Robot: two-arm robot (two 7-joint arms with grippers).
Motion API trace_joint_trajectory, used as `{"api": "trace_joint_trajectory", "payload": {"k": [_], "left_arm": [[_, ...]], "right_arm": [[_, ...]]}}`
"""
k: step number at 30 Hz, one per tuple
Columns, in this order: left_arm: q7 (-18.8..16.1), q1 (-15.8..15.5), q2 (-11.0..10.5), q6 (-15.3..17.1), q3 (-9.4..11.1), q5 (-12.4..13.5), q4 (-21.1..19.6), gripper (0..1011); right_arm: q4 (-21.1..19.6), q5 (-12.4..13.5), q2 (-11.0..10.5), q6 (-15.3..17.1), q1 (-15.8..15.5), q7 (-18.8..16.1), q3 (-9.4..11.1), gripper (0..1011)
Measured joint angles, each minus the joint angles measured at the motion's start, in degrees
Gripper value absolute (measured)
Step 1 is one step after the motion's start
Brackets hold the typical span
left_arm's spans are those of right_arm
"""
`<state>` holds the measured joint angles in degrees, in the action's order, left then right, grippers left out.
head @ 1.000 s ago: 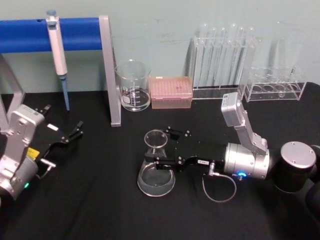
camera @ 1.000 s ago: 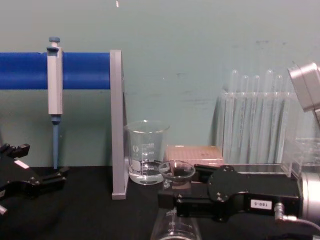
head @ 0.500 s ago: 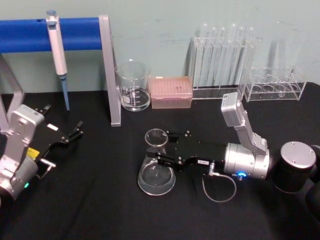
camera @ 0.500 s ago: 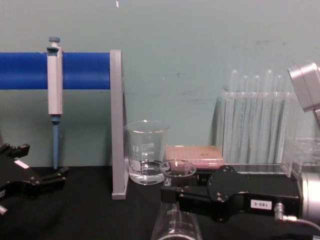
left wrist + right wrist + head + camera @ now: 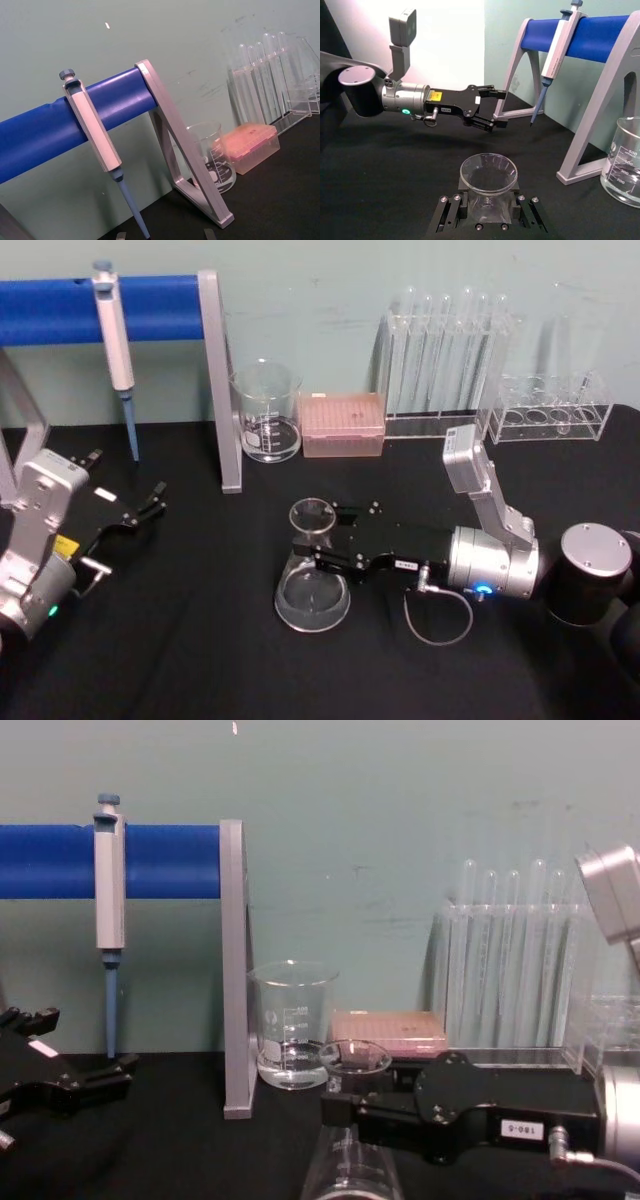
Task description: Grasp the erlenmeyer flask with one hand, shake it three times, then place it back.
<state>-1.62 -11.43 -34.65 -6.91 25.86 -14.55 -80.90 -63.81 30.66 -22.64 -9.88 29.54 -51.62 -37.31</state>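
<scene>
The erlenmeyer flask, clear glass with a wide base and narrow neck, stands upright at the middle of the black table. My right gripper, the hand with the small white number label, reaches in from the right and is shut on the flask's neck just below the rim. In the right wrist view the flask's rim sits between the black fingers. The chest view has the flask low at centre, with the right gripper around its neck. Far off at the left of the table, my left gripper stands open and holds nothing.
A glass beaker and a pink tip box stand behind the flask. A blue-barred stand holds a pipette at back left. Test tube racks line the back right. A black cylinder sits at the right.
The flask and the right gripper have shifted only slightly, the flask's body showing a little higher in the chest view. The left arm has not moved.
</scene>
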Motion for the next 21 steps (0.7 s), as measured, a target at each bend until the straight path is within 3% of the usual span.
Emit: {"api": "trace_joint_trajectory", "payload": {"k": [6, 11, 21], "left_arm": [[0.0, 0.0, 0.0, 0.0, 0.0, 0.0, 0.0, 1001], [0.0, 0.0, 0.0, 0.0, 0.0, 0.0, 0.0, 1001], [0.0, 0.0, 0.0, 0.0, 0.0, 0.0, 0.0, 1001]], "right_arm": [[-0.34, 1.32, 0.31, 0.05, -0.26, -0.02, 0.92, 450], [-2.88, 2.14, 0.01, 0.21, -0.91, 2.33, 2.51, 450], [-11.06, 1.35, -1.79, 2.14, -2.0, 11.09, 6.61, 449]]}}
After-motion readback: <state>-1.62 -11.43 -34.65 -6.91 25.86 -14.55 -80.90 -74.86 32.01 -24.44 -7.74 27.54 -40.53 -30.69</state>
